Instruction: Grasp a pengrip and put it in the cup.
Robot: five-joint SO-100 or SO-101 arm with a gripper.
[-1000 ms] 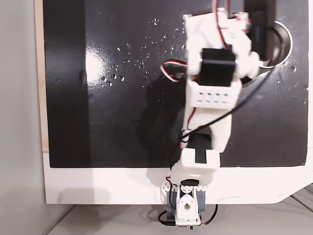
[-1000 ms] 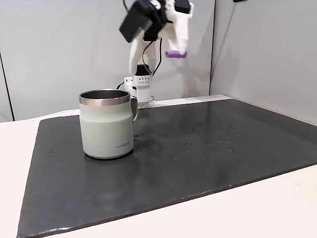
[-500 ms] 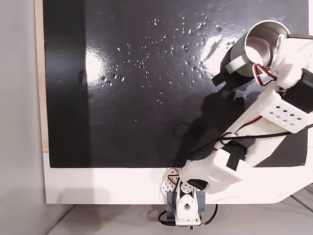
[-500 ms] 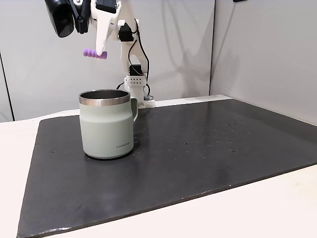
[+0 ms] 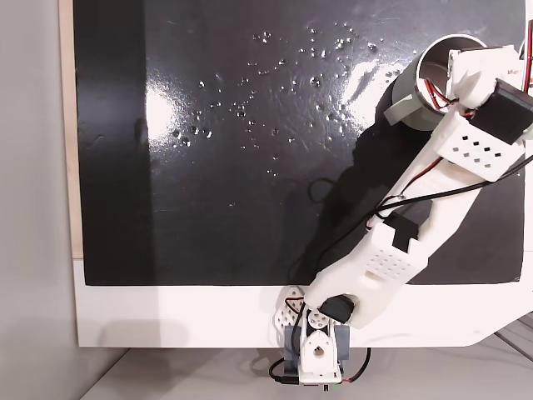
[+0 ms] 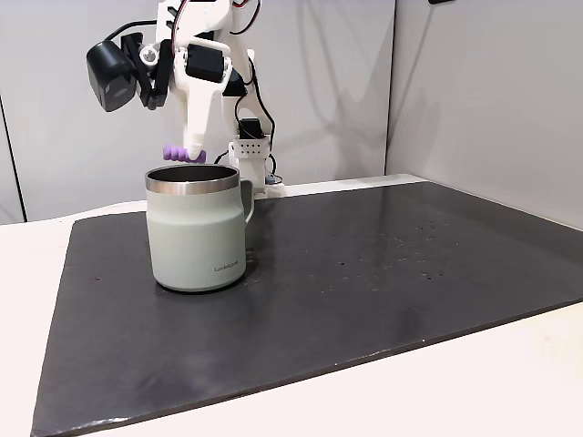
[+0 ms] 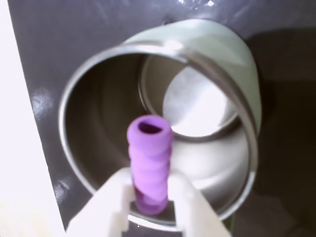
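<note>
The pengrip, a light-purple ribbed tube, is clamped between my gripper's white fingers and lies roughly level above the open mouth of the cup. In a fixed view from the side the pengrip hangs just above the steel rim of the pale grey-green cup, with my gripper shut on it. In a fixed view from above the arm's white head covers part of the cup at the top right.
A black mat covers a white table; the arm's base stands at the table's near edge. Small shiny specks dot the mat. A grey wall rises behind.
The arm has swung from the mat's middle over to the cup. It then came down, bringing the pengrip from well above the cup to just above its rim.
</note>
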